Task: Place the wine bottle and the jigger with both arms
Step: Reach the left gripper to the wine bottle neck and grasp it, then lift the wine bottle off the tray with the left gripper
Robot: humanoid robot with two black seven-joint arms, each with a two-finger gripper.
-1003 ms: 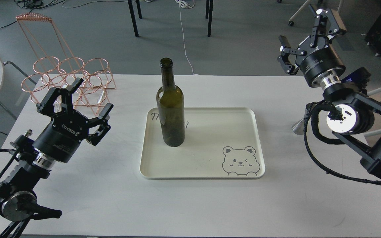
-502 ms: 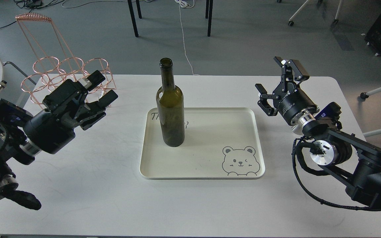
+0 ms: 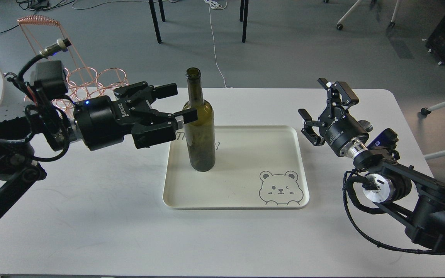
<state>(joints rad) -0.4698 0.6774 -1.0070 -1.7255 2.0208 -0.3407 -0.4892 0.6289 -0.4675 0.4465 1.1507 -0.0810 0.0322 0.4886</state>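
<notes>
left arm reaches in horizontally over the white table [image 3: 91, 216], its body partly hiding a copper wire rack [image 3: 91, 77] at the table's far left corner. left gripper [image 3: 176, 102] points right, fingers spread apart, nothing between them yet; the near fingertip [image 3: 187, 115] overlaps the shoulder of the wine bottle [image 3: 199, 131] in this view, while the far finger [image 3: 164, 90] sits just left of the neck (actual contact cannot be confirmed). the bottle stands upright, uncorked, in the far-left part of a cream tray [image 3: 245, 193] placed mid-table; a bear drawing [image 3: 279, 188] marks the tray's near-right corner. to the right of the tray, the right gripper [image 3: 325, 102] is held above the table, angled up and away, fingers apart and empty, near the tray's far-right corner without touching it. a small shiny metal piece, likely the jigger [image 3: 366, 125], shows just behind the right gripper's body, mostly hidden; its posture cannot be told
</notes>
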